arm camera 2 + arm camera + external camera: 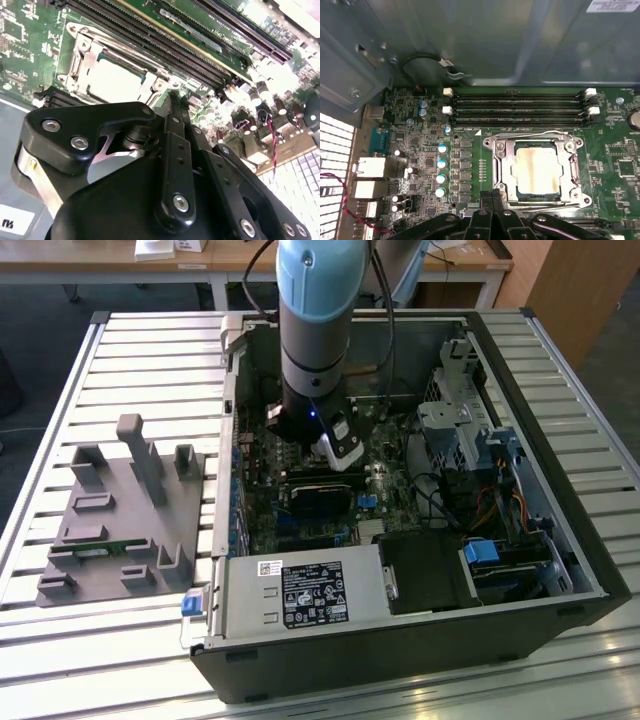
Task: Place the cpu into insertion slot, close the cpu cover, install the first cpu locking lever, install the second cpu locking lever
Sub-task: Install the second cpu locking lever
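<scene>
Tool [492, 200] fingers pressed together, empty, just beside cpu cover [502, 160].

— What sort of place is this?
— A robotics lab or workshop. An opened computer case [400, 540] lies on a slatted aluminium table [150, 350], beside a grey fixture block [120, 520].
— Anything else?
— A robot arm [315, 330] reaches in; plain desks [200, 270] stand behind.
</scene>
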